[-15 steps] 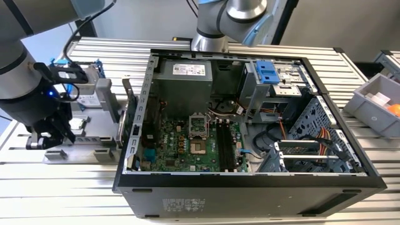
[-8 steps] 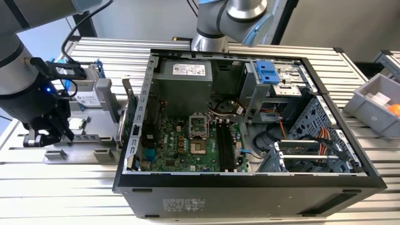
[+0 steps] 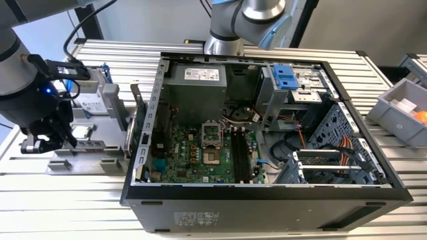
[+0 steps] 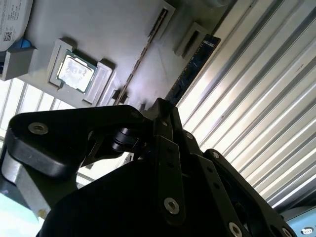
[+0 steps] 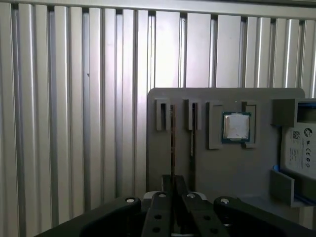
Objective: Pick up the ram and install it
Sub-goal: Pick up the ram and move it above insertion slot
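jaws: pinched shut on ram (image 5: 173, 143) | grey holder (image 5: 217, 173): ram out of its slot, second stick (image 5: 192, 136), CPU (image 5: 236, 126)

We see arm (image 3: 20, 60) at exterior view's left, lower section near vertical, wrist housing black, cables looped off it. Gripper (image 3: 37, 145) hangs under wrist, pointing down. Silver joint with blue cap (image 3: 250, 17) sits at top centre. In both wrist views we note black linkages folded inward and fingers (image 5: 167, 183) drawn together, tips pinching ram (image 5: 173, 138) by its edge.
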`<state>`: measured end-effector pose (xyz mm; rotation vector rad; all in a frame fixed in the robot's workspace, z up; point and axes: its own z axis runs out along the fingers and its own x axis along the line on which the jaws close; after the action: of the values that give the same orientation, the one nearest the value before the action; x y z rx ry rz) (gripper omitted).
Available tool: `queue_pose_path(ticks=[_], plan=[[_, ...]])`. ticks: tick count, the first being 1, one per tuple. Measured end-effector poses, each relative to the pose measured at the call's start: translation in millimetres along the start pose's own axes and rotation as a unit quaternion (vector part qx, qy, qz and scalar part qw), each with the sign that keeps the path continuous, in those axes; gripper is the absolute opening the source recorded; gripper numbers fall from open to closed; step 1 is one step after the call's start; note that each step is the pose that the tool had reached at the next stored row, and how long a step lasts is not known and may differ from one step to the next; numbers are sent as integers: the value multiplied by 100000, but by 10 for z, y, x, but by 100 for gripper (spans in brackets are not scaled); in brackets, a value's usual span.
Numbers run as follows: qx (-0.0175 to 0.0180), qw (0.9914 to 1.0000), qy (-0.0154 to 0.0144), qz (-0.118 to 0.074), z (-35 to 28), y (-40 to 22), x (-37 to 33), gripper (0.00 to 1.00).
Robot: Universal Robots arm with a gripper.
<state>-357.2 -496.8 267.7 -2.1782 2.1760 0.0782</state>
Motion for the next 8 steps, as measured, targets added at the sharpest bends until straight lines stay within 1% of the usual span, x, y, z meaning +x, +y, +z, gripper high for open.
queue_pose_path(ticks=[8], plan=[[-2, 100000, 34, -3, -124, -1, -10, 0]])
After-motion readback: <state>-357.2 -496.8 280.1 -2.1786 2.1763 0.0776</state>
